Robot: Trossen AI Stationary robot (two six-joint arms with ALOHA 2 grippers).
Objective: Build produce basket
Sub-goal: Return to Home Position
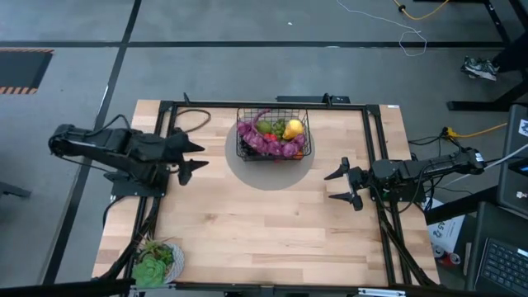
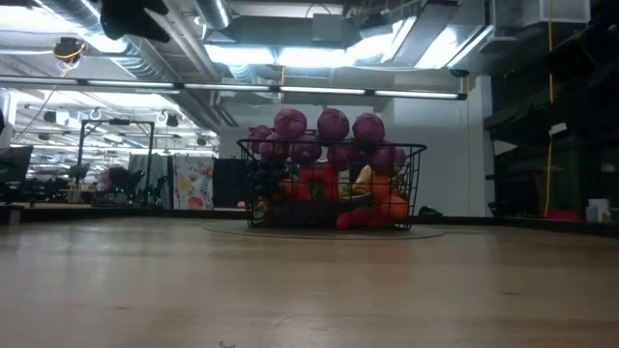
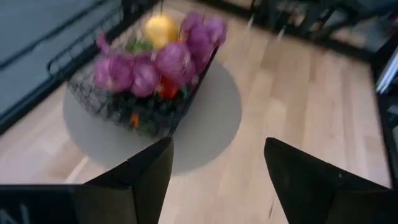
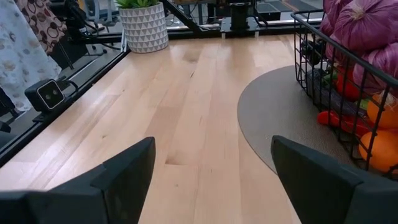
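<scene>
The black wire basket (image 1: 273, 136) stands on a round grey mat (image 1: 247, 172) at the table's far middle. It is filled with produce (image 1: 272, 140): a purple string of bulbs (image 2: 332, 127) on top, a yellow pear (image 1: 294, 127), red peppers (image 2: 317, 183) and oranges (image 2: 389, 206). My left gripper (image 1: 191, 157) is open near the table's left edge, pointing toward the basket (image 3: 146, 93), clear of it. My right gripper (image 1: 340, 186) is open near the right edge, empty, with the basket (image 4: 323, 62) off to one side.
A patterned pot with leafy greens (image 1: 157, 262) stands at the near left corner. A black frame (image 1: 373, 148) runs around the tabletop. Bare wood lies between the grippers and toward the near edge.
</scene>
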